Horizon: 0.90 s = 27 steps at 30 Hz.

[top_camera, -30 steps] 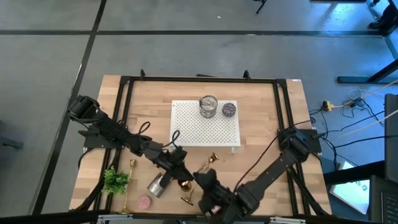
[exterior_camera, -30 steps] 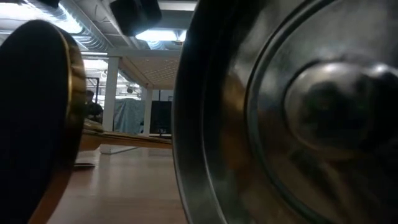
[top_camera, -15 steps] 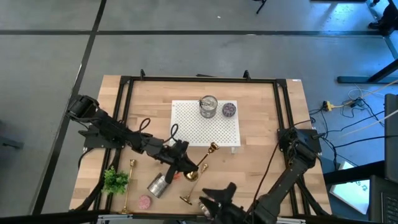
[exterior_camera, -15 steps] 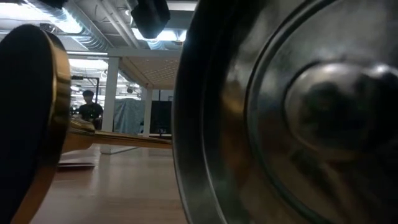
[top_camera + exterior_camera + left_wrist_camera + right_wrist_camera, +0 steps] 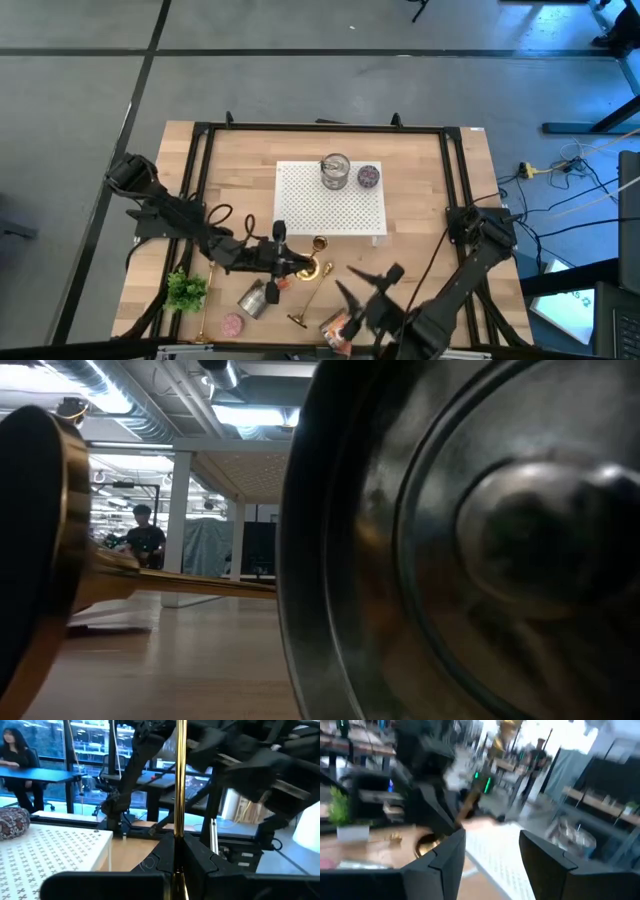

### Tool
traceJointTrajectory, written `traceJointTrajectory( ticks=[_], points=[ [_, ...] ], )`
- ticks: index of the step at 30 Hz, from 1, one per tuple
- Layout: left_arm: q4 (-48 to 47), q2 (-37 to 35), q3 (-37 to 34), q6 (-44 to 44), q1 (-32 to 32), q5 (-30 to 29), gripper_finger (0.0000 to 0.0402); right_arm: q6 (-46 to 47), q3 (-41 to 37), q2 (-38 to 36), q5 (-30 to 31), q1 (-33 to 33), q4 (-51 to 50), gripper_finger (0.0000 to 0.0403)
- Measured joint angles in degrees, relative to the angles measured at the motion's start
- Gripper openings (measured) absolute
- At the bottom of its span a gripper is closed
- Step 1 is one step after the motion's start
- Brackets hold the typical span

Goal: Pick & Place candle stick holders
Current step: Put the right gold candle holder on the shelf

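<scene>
1. Clamped hard on a slim gold stem, the left gripper (image 5: 287, 262) holds one candle stick holder (image 5: 320, 267) just in front of the white perforated board (image 5: 300, 200). In the left wrist view the stem (image 5: 177, 795) runs straight up between the two dark fingers (image 5: 200, 865), with no gap on either side.
2. Spread apart and holding nothing, the right gripper (image 5: 365, 282) hangs near the table's front edge, to the right of the held holder and clear of it. Its two fingers (image 5: 447, 855) stand well apart in the right wrist view.
3. Candle stick holders: three that can be made out.
   - The one in the left gripper.
   - A second holder (image 5: 303, 317) lying on the wood between the two grippers, round base toward the front edge.
   - A long third holder (image 5: 202, 325) lying at the front left, beside the small green plant (image 5: 186, 290).
4. Silver tins: three. One tin (image 5: 252, 297) lies on its side just below the left gripper. Another tin (image 5: 335, 171) stands upright on the board's far edge. The third lies at the front edge by the right gripper.
5. Small round candles: two. A purple candle (image 5: 369, 176) sits on the board just beside the upright tin. A pink candle (image 5: 233, 325) sits on the bare wood near the front edge.
6. Low view: the round silver end of a tin (image 5: 450, 560) fills most of the frame. The gold flared base (image 5: 70, 560) of a lying holder is at the left edge.
7. One person (image 5: 145, 538) stands far back in the room beyond the wooden table (image 5: 420, 200).
</scene>
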Motion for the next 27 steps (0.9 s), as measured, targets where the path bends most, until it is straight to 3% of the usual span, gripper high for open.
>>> traceJointTrajectory(
  ticks=[5, 7, 18, 23, 27],
  points=[
    [-0.14, -0.07, -0.01, 0.00, -0.09, -0.23, 0.0012, 20.18, 0.00, -1.75, -4.69, -2.74, -18.27, 0.0188],
    [-0.14, -0.07, -0.01, 0.02, 0.07, -0.21, 0.0012, 24.90, -0.61, -2.33, -4.45, -3.59, -19.69, 0.0188],
    [-4.47, -3.59, -1.14, -0.33, 1.24, 0.42, 0.0012, 24.78, -3.67, -4.19, -0.96, -6.48, -19.98, 0.0188],
    [-4.79, -6.71, -3.78, -1.18, 1.05, -0.63, 0.0012, 23.54, -4.90, -3.76, -6.39, -9.19, -15.40, 0.0188],
    [-4.66, -9.50, -5.78, -1.14, -0.09, -2.92, 0.0012, 20.86, -5.29, -3.75, -13.21, -11.15, -6.04, 0.0188]
  ],
)
